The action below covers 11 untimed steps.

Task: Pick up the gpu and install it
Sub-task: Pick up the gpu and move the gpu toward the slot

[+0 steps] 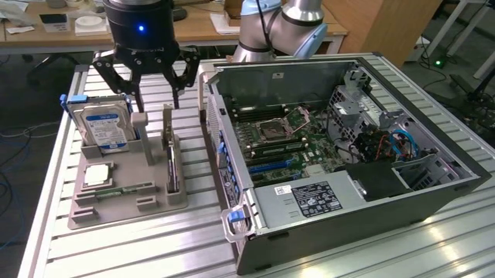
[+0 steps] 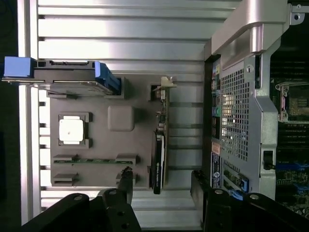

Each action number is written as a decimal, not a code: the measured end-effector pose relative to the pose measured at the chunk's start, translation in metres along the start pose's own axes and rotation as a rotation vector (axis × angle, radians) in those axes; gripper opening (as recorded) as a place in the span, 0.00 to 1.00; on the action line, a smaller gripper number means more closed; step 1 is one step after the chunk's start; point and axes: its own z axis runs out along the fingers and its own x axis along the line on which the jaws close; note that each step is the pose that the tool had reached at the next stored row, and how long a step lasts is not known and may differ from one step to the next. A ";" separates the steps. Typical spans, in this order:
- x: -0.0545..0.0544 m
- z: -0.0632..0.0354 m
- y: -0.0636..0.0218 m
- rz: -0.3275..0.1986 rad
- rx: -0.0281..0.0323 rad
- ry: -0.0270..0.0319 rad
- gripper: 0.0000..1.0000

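Grey holder tray [image 1: 124,211] sits on the slatted table [image 1: 139,249], just beside the open PC case [image 1: 340,150] w/ motherboard [image 1: 286,142] exposed. Case wall stands close along the tray's one side.

The gpu [image 1: 168,159] stands on edge in its tray slot on the side nearest the case. It's a thin green card w/ a black cooler on one face and a metal bracket at the end toward the hard drive [image 1: 104,128].

Also in the tray:
- drive upright, blue-white label
- CPU [image 1: 97,174] flat in its pocket
- narrow memory stick [image 1: 124,190] in a slot
- grey post [image 1: 139,124] betw. drive and gpu

Tool [image 1: 159,107] hovers above the tray over the gpu, fingers spread wide, nothing held, clear of the card. In the wrist view the gpu [image 2: 160,145] lines up betw. the two fingertips [image 2: 126,181].
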 end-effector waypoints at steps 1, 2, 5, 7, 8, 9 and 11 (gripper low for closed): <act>0.000 0.0016 -0.0017 0.000 -0.0001 0.0003 0.60; 0.000 0.0034 -0.0032 0.000 -0.0003 0.0002 0.60; -0.003 0.0087 -0.0035 0.000 -0.0001 0.0025 0.60; -0.005 0.0120 -0.0036 0.001 0.0000 0.0099 0.60; -0.006 0.0133 -0.0036 0.001 0.0003 0.0157 0.60; -0.007 0.0150 -0.0037 0.001 0.0002 0.0204 0.60; -0.008 0.0187 -0.0034 0.002 0.0001 0.0255 0.60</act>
